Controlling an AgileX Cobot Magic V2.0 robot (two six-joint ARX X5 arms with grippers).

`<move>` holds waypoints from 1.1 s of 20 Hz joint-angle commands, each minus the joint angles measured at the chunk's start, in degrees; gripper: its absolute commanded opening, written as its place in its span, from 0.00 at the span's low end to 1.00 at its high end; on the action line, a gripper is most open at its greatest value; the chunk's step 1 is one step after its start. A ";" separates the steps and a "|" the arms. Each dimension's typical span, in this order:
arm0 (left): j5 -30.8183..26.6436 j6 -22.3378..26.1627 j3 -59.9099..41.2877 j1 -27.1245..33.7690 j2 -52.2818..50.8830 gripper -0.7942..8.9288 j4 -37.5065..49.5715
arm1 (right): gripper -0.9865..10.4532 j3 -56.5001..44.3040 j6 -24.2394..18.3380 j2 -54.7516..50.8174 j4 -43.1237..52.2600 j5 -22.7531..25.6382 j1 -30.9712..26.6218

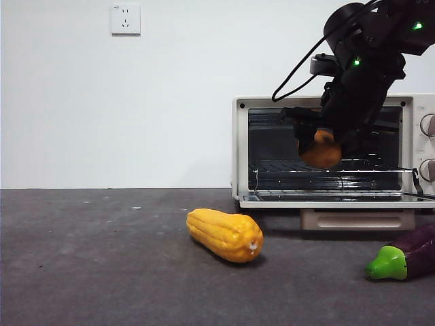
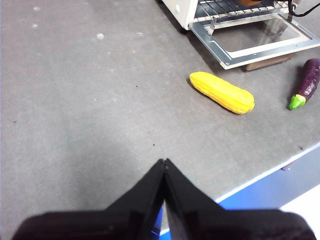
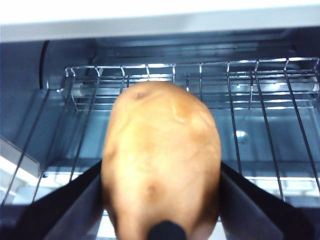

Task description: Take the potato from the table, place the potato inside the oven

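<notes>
Holding: the potato (image 3: 162,160) sits clamped between the 2 black jaws of the right gripper (image 3: 162,200), which press against its sides.
Potato position: in the front view the potato (image 1: 321,151) rests inside the mouth of the oven (image 1: 238,146), on the wire rack (image 1: 285,166).
Potato look: orange-brown and smooth, with a few small dark spots; it fills the middle of the right wrist view.
Right gripper: it (image 1: 319,146) comes down from the upper right of the front view, dark and bulky, with green lights on the arm, and reaches into the oven opening.
Oven: cream body, door (image 1: 326,199) folded down flat in front, tan handle below the door's edge, 2 round knobs (image 1: 428,125) on its right side. The left wrist view also shows the oven (image 2: 182,10) with its door (image 2: 260,42) lowered.
Rack: its wires (image 3: 260,100) run behind and below the potato.
Left gripper: its jaws (image 2: 164,167) meet at the tips with nothing between them; it hovers over the table (image 2: 90,100), well apart from the oven.
Table: dark grey and matte, with pale specks (image 1: 81,258).
Corn: a yellow ridged cob (image 1: 225,235) lies on the table in front of the oven; also seen at (image 2: 222,92).
Eggplant: purple with a green cap (image 1: 404,257), lying on the table to the right of the corn; also at (image 2: 306,82).
Wall: white, with a socket (image 1: 125,19) at upper left.
</notes>
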 commanded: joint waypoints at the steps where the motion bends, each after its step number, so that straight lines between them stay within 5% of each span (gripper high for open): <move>1: -0.31 0.17 0.11 -0.15 0.98 0.08 1.49 | 0.51 0.26 -0.37 0.85 0.13 0.13 0.02; 12: -3.72 0.63 0.11 -0.15 3.76 0.08 0.68 | 0.53 4.13 -0.39 -2.51 -11.87 1.07 0.13; 22: -3.78 0.83 0.11 -0.15 3.96 0.08 2.32 | 0.53 4.11 -6.67 -25.75 -36.11 2.10 1.36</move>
